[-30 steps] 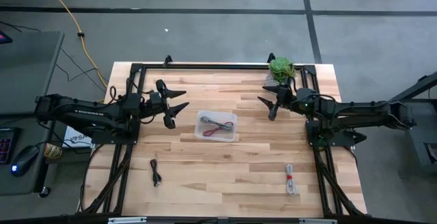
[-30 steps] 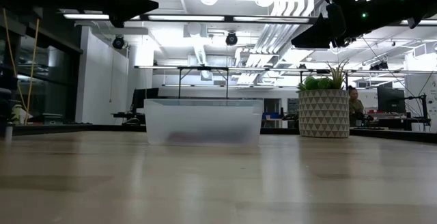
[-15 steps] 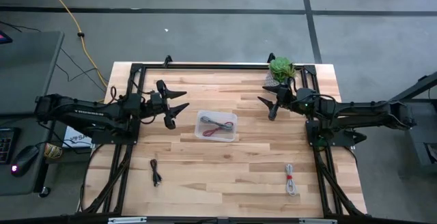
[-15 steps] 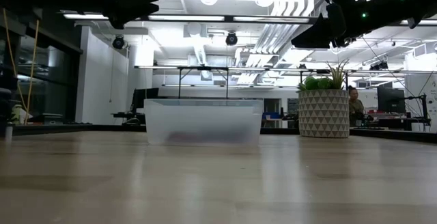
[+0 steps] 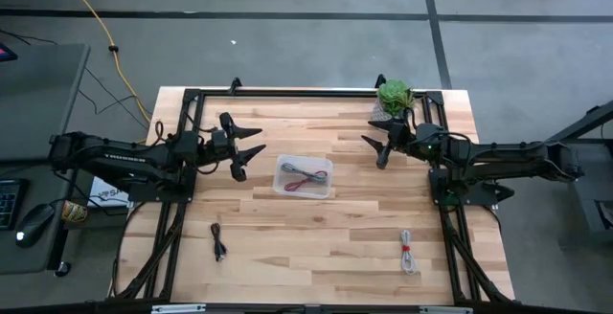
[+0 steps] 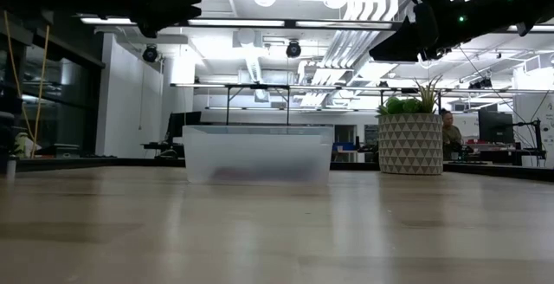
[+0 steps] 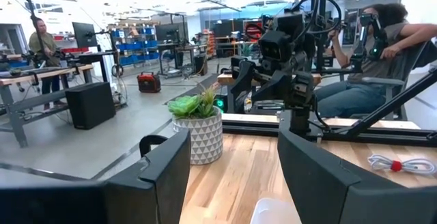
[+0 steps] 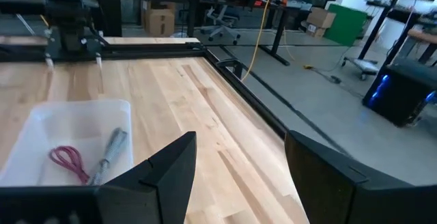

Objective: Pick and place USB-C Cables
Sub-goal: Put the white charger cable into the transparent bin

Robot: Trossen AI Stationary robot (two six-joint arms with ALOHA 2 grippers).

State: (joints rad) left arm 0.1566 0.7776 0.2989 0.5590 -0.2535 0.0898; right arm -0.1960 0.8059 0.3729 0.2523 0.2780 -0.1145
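A clear plastic bin stands at the table's middle; in it lie a grey cable and a dark red cable. A black cable lies on the wood near the front left. A white cable with a red tie lies near the front right. My left gripper hovers open, left of the bin and well above the table. My right gripper hovers open, right of the bin and toward the far side. Nothing is between either pair of fingers.
A potted plant in a patterned white pot stands at the far right of the table, just behind my right gripper. A black frame runs along the table's edges. A seated person is beyond the table.
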